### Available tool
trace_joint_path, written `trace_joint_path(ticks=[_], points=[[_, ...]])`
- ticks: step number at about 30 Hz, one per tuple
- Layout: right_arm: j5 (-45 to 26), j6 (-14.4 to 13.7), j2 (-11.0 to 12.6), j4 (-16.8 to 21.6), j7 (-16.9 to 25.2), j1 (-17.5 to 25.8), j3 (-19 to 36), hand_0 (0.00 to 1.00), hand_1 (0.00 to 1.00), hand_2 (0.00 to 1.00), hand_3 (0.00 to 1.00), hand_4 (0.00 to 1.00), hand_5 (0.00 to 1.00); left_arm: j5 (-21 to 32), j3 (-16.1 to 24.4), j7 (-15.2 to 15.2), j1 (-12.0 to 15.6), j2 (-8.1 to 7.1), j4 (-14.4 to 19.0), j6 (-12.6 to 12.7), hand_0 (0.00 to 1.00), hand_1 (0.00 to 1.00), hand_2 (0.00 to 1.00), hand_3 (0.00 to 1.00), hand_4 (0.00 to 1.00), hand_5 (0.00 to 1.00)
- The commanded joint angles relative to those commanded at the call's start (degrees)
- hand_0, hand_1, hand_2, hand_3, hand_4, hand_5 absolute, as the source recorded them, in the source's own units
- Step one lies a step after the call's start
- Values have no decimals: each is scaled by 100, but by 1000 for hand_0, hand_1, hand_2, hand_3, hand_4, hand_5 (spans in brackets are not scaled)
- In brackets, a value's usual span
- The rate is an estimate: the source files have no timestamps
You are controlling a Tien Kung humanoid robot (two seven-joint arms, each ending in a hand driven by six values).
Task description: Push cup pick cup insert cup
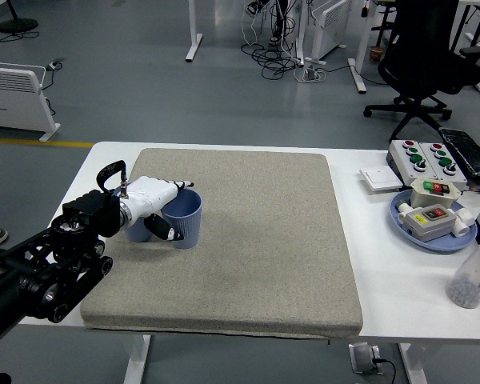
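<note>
Fingers (pixel 174 186) of the left hand (pixel 150 202) curl around one upright blue cup (pixel 182 218); a second blue cup (pixel 136 229) stands close beside it, under the wrist. Both cups rest on the grey mat (pixel 264 248), near its left edge.

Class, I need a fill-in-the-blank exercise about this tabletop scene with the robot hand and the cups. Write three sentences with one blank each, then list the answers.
1. The left robot hand has its fingers around a ____-coloured cup.
2. That cup stands on the grey ____ that covers much of the white table.
3. The cup's opening faces ____.

Missing words: blue; mat; up
</note>
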State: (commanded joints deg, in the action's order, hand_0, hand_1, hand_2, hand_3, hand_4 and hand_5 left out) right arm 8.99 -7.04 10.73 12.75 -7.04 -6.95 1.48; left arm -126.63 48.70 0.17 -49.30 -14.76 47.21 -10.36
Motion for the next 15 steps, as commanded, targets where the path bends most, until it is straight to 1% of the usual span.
trace_joint_path(ticks=[1, 6, 7, 12, 13, 15], points=[[1, -1, 1, 0, 0, 0, 0, 739, 679, 729, 612, 211, 408, 6, -14, -21, -3, -2, -10, 40, 541, 718, 787, 872, 775, 257], [13, -2, 4, 2, 0, -4, 8, 739, 679, 729, 612, 211, 408, 47, -71, -121, -27, -7, -18, 252, 541, 718, 787, 872, 775, 257], [17, -2, 3, 2, -2, -5, 11, 739, 679, 729, 612, 211, 408, 55, -77, -134, -32, -6, -17, 276, 461, 640, 693, 776, 710, 200], [13, -3, 5, 1, 0, -8, 7, 739, 679, 729, 612, 211, 408, 129, -106, -164, -48, -2, -51, 328, 461, 640, 693, 776, 710, 200], [12, -4, 5, 1, 0, -9, 8, 739, 678, 728, 612, 210, 408, 151, -104, -171, -47, -2, -62, 339, 436, 582, 636, 729, 682, 185], [7, -5, 5, 1, 2, -8, 6, 739, 678, 728, 612, 210, 408, 195, -98, -177, -41, -2, -76, 341, 436, 582, 636, 729, 682, 185]])
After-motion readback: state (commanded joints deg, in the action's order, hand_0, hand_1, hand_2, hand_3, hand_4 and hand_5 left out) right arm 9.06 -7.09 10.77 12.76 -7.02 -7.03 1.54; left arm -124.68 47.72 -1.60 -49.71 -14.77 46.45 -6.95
